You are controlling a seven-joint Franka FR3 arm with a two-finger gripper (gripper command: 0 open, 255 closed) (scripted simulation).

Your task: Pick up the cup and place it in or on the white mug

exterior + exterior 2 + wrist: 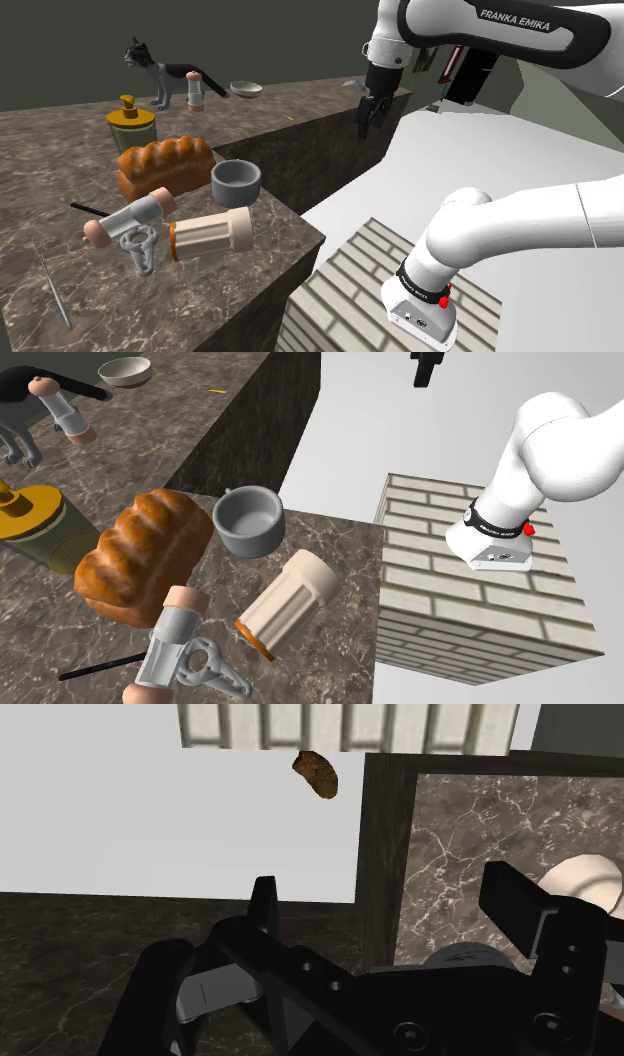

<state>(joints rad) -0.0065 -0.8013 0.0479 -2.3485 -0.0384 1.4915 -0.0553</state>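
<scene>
1. Cup (210,235): a pale ribbed cylinder with an orange band at one end. It lies on its side on the near part of the table (278,238).
   - Judged handling: rigid and light. The ribs should resist slipping.
   - On its side, the round body is likely to roll if nudged.
   - Recommended hold: across the ribbed barrel at mid-length, one finger on each flank, closing square to the long axis.
2. Mug (236,183): grey, upright, mouth open upward. It stands just beyond the cup, near it but apart from it. A bread loaf (165,165) sits on the side toward the shoulder view's left.
3. Gripper (372,112): it hangs over the floor, off to the side of the table, well apart from both cup and mug.
   - The fingers (263,902) stand apart with nothing between them.
   - The cup lies well toward the near end from the fingers, so the approach calls for a long travel and then a descent.
</scene>
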